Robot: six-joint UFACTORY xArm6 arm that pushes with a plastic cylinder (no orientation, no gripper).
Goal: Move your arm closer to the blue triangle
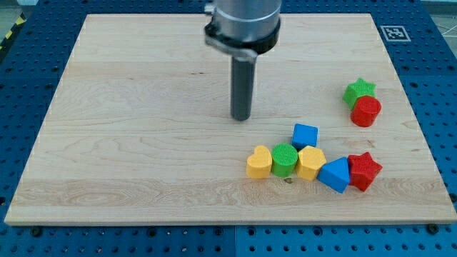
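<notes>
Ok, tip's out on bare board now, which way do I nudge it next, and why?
Probably slide my tip toward the view's lower right. The blue triangle lies there, between the yellow block and the red star. Passing above the blue cube should avoid bumping the row.

1. The board (143, 143) is pale wood, matt, with fine grain lines
2. The green cylinder (284, 158) looks like ribbed plastic
3. The rod above my tip (241, 118) is dark, smooth, faintly glossy
</notes>
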